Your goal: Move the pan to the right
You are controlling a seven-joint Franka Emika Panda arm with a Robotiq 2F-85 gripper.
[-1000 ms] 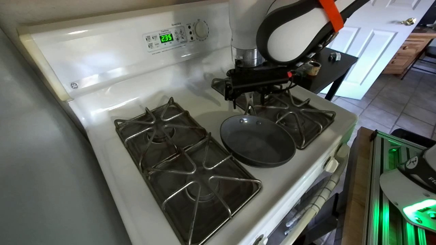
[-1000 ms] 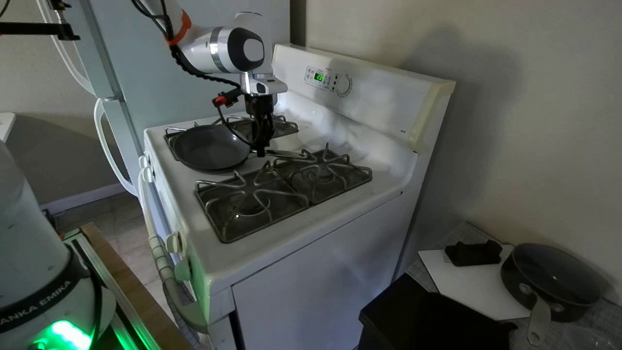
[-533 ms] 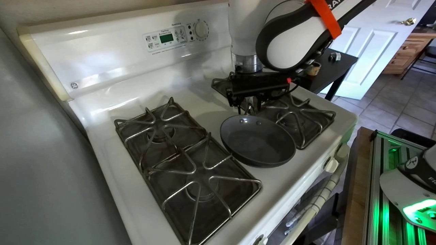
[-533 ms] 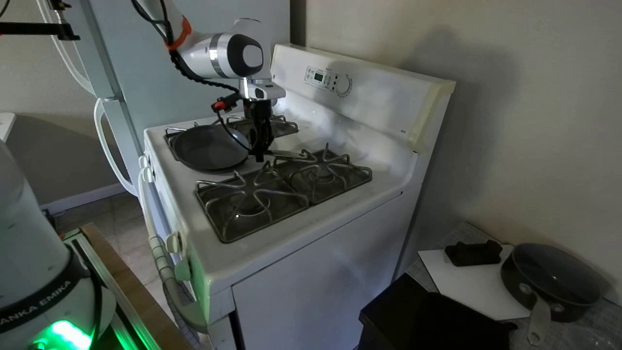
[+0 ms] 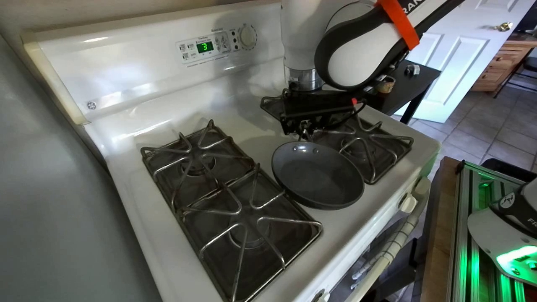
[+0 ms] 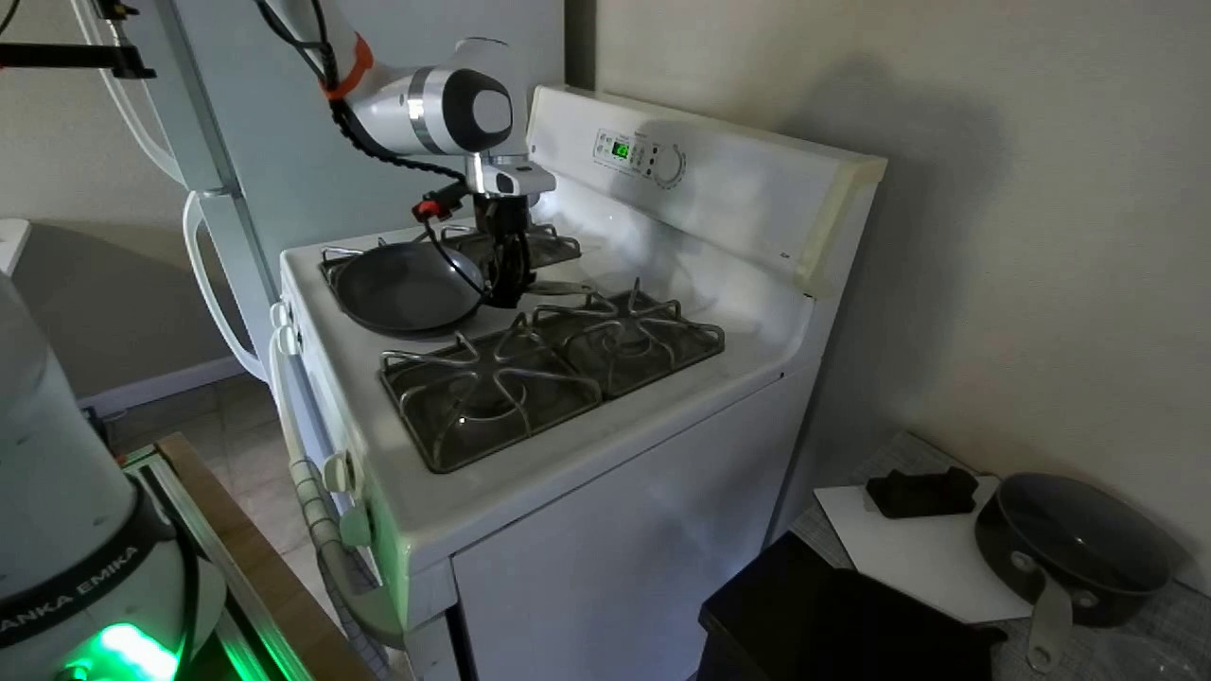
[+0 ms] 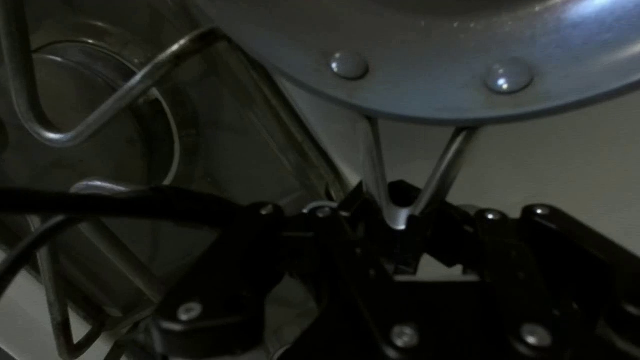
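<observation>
The black tool [image 7: 400,215] clamps the forked silver metal handle [image 6: 562,288] of the round dark grey frying pan [image 5: 317,176], which sits between 2 sets of metal burner grates [image 5: 209,210]. Grasping looks done; next should come a rightward lift or slide.

1. In an exterior view, a white door [image 5: 461,58] is standing at two o'clock, wooden drawers [image 5: 496,67] past its edge.
2. Floor tiles [image 5: 491,121] are spreading at three o'clock.
3. In an exterior view, a beige wall [image 6: 1060,180] is catching a broad shadow [image 6: 918,180] at two o'clock.
4. A refrigerator [image 6: 284,161] is filling ten o'clock.
</observation>
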